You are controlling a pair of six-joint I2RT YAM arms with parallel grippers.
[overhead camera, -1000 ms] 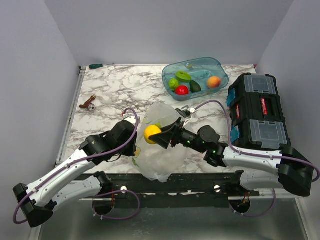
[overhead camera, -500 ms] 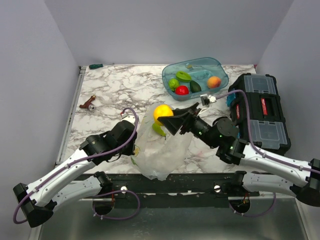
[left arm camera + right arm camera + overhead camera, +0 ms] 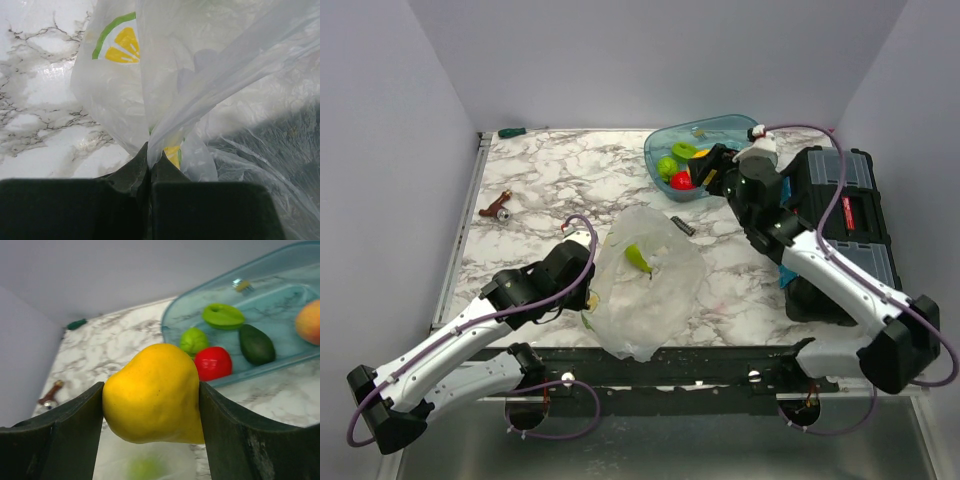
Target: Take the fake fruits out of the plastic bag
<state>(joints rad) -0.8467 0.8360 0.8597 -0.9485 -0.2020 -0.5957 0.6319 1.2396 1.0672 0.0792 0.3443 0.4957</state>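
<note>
Gripping yellow fruit in R claw; L claw pinches bag (contents hazy).

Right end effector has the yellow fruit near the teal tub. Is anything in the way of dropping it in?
Nothing visible blocks it. The right end effector holds the yellow fruit at the near edge of the open-topped teal tub. The red fruit, green fruit and dark green fruit lie inside, with bare floor beyond them.
</note>
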